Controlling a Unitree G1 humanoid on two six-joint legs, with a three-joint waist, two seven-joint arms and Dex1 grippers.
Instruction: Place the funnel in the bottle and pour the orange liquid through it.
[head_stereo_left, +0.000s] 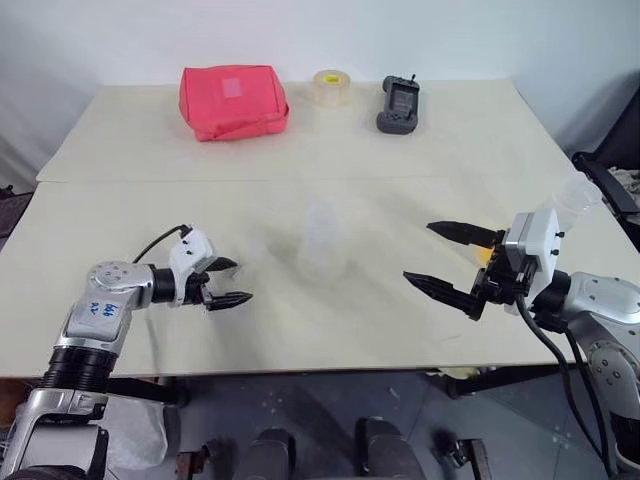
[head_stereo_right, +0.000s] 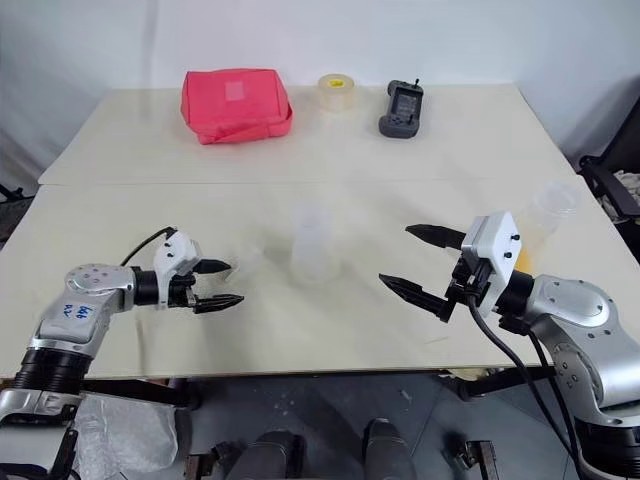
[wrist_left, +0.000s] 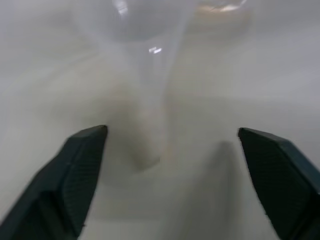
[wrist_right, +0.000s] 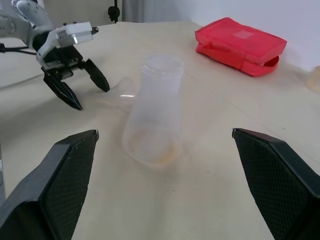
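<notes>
Clear plastic everywhere, so half of this is tough to read. The funnel (wrist_right: 120, 95) is basically a ghost against the pale table (head_stereo_left: 420, 150); from the right wrist view you can just make out that it's lying on its side, just beside the bottle (wrist_right: 152, 117), between it and the left gripper (wrist_right: 77, 87). Its long axis runs roughly flat along the table, wide mouth toward the bottle, stem toward that gripper. Whether it touches the bottle, can't tell. In the left wrist view it's a blurry cone and stem right in front of the fingers.

The bottle stands upright mid-table, faint from the head views (head_stereo_left: 322, 240), with a thin orange tint at the bottom.

Left gripper has its fingers spread, nothing gripped, the end of the funnel's stem between the tips. Right gripper (head_stereo_left: 448, 262) is spread wide too, hanging over the table's right side, well apart from the bottle. Behind it, a clear cup (head_stereo_right: 545, 225) with orange liquid (head_stereo_right: 527, 250) is partly hidden by the wrist.
</notes>
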